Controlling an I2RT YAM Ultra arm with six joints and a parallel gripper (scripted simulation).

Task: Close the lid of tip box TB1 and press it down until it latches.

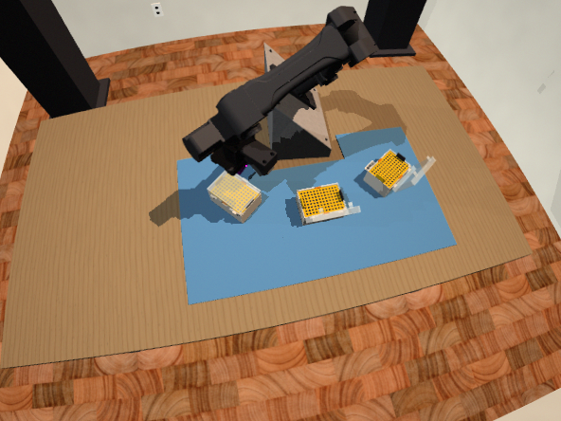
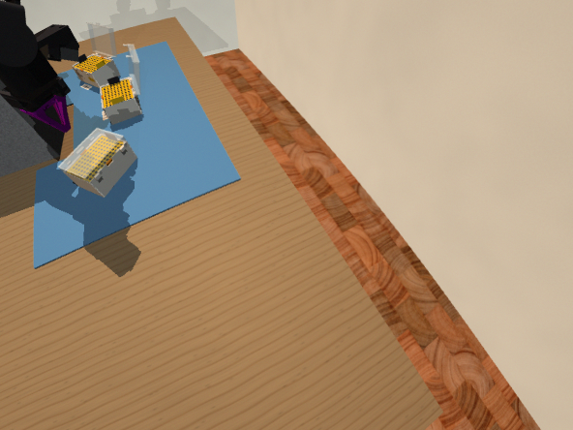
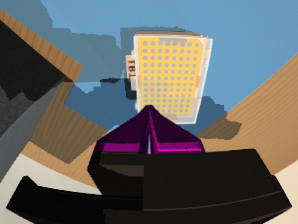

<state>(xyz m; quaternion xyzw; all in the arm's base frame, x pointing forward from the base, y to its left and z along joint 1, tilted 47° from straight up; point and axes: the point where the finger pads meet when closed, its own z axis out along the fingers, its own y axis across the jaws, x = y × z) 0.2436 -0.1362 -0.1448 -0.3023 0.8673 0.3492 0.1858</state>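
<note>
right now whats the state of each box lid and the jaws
left tip box: clear lid down over the insert, latch not discernible
middle tip box: lid open, swung back on the side of the box away from the arm
right tip box: lid open, standing up to the right of the box
gripper: jaws shut, holding nothing, poised just above the left box
blue bench mat: flat, all three boxes standing on it
</note>
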